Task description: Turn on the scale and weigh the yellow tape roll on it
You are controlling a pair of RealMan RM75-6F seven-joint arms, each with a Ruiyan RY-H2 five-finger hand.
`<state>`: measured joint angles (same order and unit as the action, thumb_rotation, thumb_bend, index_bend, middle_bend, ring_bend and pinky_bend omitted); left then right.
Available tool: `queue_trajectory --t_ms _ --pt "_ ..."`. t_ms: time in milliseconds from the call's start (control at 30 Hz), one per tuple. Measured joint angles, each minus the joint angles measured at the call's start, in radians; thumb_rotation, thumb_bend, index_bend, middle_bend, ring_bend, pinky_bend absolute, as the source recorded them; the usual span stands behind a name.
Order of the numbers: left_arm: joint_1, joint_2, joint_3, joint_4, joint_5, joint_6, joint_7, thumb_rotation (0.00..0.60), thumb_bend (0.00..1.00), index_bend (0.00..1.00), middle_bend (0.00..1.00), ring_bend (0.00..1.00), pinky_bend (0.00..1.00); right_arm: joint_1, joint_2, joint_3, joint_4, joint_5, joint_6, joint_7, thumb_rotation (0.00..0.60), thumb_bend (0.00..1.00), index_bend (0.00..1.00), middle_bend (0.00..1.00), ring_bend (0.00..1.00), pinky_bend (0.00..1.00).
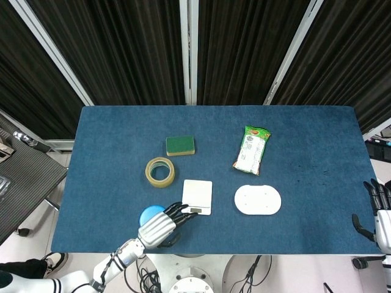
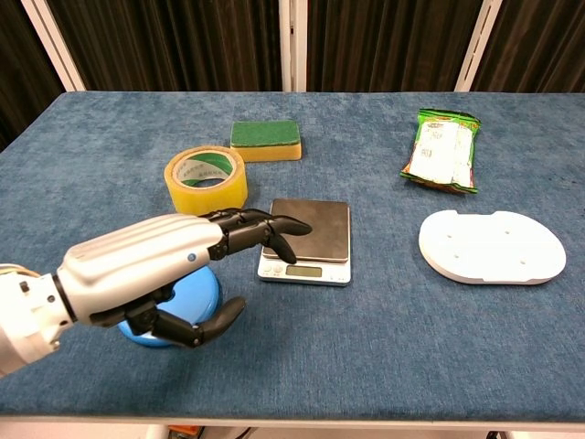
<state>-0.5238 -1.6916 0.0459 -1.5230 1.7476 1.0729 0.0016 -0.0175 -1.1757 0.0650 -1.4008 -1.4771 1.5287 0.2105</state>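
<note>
The yellow tape roll (image 1: 159, 171) (image 2: 206, 180) lies flat on the blue table, left of the small white scale (image 1: 197, 196) (image 2: 306, 240). My left hand (image 1: 160, 225) (image 2: 160, 268) is open, fingers stretched toward the scale's front left corner, fingertips (image 2: 291, 226) hovering over its near edge by the display. Whether they touch it I cannot tell. My right hand (image 1: 382, 213) is open at the table's far right edge, holding nothing; the chest view does not show it.
A blue disc (image 1: 150, 214) (image 2: 202, 294) lies mostly under my left hand. A green sponge (image 1: 180, 145) (image 2: 265, 139) sits behind the tape. A green snack packet (image 1: 251, 149) (image 2: 441, 149) and a white oval plate (image 1: 258, 199) (image 2: 491, 246) lie right of the scale.
</note>
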Motion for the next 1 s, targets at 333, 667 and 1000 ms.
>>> queue_trajectory --t_ms 333,667,1000 --pt "-0.017 -0.028 -0.004 0.063 -0.052 -0.014 -0.013 0.6 0.58 0.04 0.18 0.0 0.0 -0.001 0.004 0.006 -0.003 0.008 0.0 0.001 0.6 0.31 0.0 0.0 0.0 0.0" --pt "-0.022 -0.064 0.003 0.133 -0.066 -0.002 -0.028 0.6 0.58 0.04 0.19 0.0 0.0 -0.002 0.002 0.007 0.009 0.011 -0.004 0.013 0.6 0.31 0.0 0.0 0.0 0.0" --pt "-0.024 -0.088 0.014 0.197 -0.072 0.02 -0.053 0.6 0.58 0.04 0.2 0.0 0.0 -0.002 0.001 0.009 0.014 0.015 -0.008 0.016 0.6 0.31 0.0 0.0 0.0 0.0"
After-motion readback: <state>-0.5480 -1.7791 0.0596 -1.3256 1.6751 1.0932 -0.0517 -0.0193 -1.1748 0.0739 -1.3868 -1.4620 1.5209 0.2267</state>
